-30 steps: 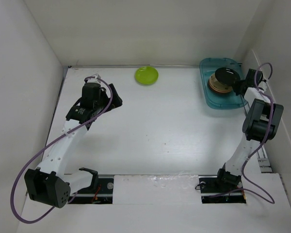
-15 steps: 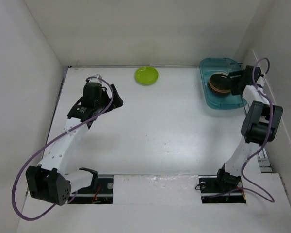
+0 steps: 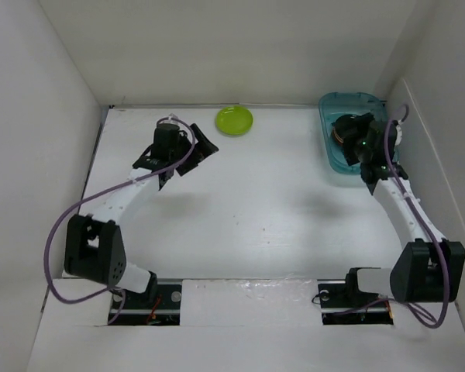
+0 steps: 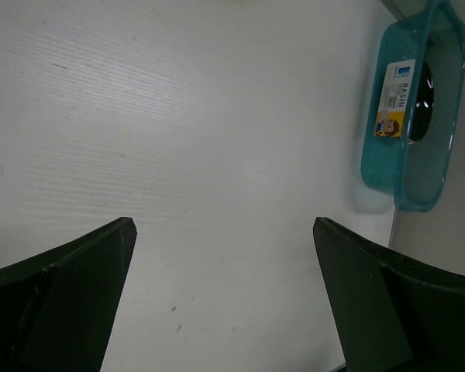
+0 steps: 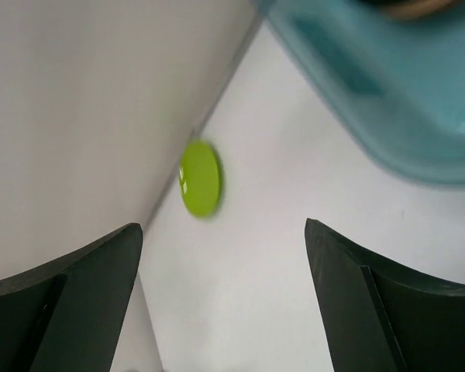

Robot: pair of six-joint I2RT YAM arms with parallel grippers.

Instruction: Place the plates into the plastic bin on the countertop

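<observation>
The teal plastic bin (image 3: 342,169) stands at the back right of the white countertop (image 3: 256,201). It holds a stack of plates (image 3: 339,133) with a black one on top, partly hidden by my right arm. A lime green plate (image 3: 234,120) lies alone by the back wall. My right gripper (image 3: 352,133) hovers open over the bin's left part with nothing in it; its wrist view shows the green plate (image 5: 200,178) far ahead and the bin (image 5: 387,101) at upper right. My left gripper (image 3: 195,150) is open and empty, left of and nearer than the green plate.
White walls close in the countertop on the left, back and right. In the left wrist view the bin (image 4: 411,116) shows a label on its side and a dark plate (image 4: 421,101) inside. Purple cables loop off both arms.
My right gripper opened, let the black plate down on the stack in the bin, and swung to point left. My left arm reached back and right, closer to the green plate.
</observation>
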